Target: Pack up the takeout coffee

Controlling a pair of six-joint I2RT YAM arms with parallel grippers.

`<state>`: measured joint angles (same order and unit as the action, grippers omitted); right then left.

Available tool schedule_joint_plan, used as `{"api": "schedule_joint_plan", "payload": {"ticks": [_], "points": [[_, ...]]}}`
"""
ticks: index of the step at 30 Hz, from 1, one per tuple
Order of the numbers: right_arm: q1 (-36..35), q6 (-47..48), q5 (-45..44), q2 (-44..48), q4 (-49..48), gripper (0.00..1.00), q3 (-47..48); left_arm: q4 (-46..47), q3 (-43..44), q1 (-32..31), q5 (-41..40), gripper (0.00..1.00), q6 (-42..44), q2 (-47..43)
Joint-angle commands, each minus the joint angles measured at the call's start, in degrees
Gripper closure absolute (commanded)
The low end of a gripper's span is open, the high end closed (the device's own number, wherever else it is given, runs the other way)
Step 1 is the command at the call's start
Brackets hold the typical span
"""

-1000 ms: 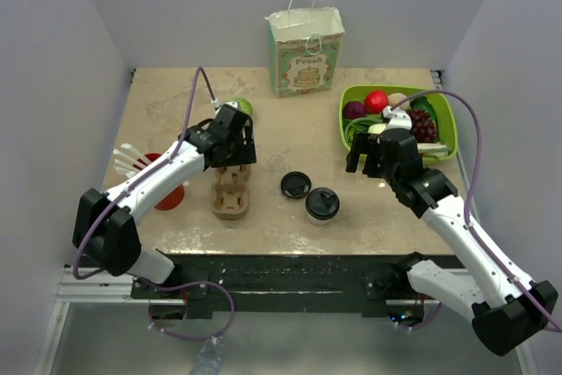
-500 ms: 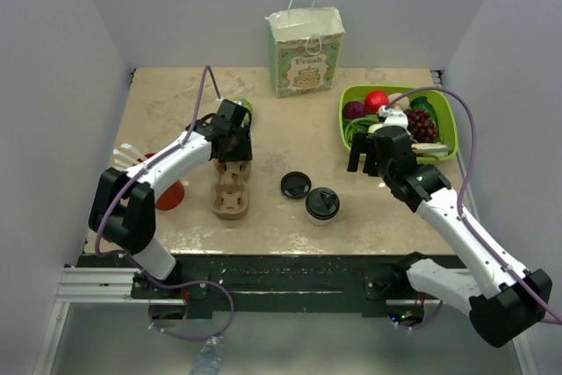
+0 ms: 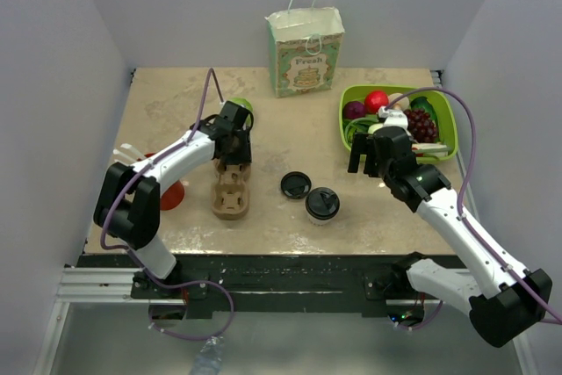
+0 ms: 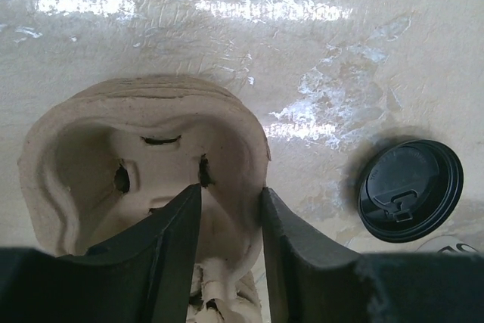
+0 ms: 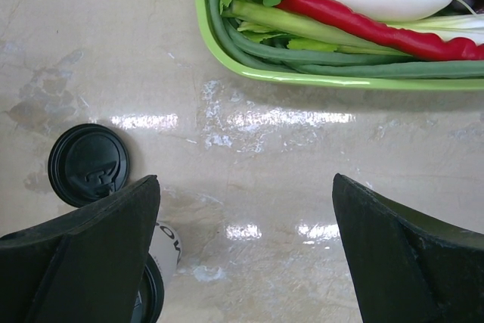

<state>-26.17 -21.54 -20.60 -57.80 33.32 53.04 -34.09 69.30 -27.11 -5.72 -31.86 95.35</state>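
The coffee point(image 3: 322, 204), lidded, stands at the near middle of the table, touched by neither arm. A loose lid point(image 3: 295, 184) lies just beside it, to the far left. Further left lies a carrier point(image 3: 233, 191), its long side running near to far. The left gripper point(image 4: 231, 206) is at the carrier's far end, fingers drawn close with the pulp wall between them, still closing on the carrier. The right gripper point(image 5: 243, 187) hangs released, fingers wide, over bare table between the coffee and a green tray point(image 3: 443, 111) of vegetables. A paper bag point(image 3: 306, 50) stands at the far edge.

The step in hand seems to be readying the carrier. Next, the coffee must be set in a well, which calls for the right gripper to come down left and near, around the cup wall.

The right wrist view shows only a sliver of the coffee behind its left finger. The carrier's near well is cut off in the left wrist view. A red cup point(image 3: 167, 195) is mostly hidden by the left arm.
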Motion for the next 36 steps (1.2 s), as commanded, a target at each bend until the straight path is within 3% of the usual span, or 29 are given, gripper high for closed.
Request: {"api": "schedule_joint_plan", "payload": {"ticks": [1, 11, 19, 22, 36], "points": [[0.3, 1.0, -2.3, 0.7, 0.5, 0.02, 2.2, 1.2, 0.3, 0.3, 1.0, 0.59, 0.1, -0.9], [0.2, 1.4, -2.8, 1.0, 0.9, 0.02, 2.0, 1.3, 0.7, 0.2, 2.5, 0.86, -0.7, -2.0], [0.3, 1.5, -2.3, 0.8, 0.9, 0.02, 2.0, -0.4, 1.9, 0.2, 0.6, 0.91, 0.0, -4.4], [0.3, 1.5, -2.3, 0.7, 0.9, 0.02, 1.9, -1.0, 2.0, 0.2, -0.2, 0.99, -0.1, -5.3], [0.3, 1.8, -2.1, 1.7, 0.0, 0.02, 2.4, -5.1, 10.2, 0.1, -7.0, 1.0, 2.8, -14.5]]}}
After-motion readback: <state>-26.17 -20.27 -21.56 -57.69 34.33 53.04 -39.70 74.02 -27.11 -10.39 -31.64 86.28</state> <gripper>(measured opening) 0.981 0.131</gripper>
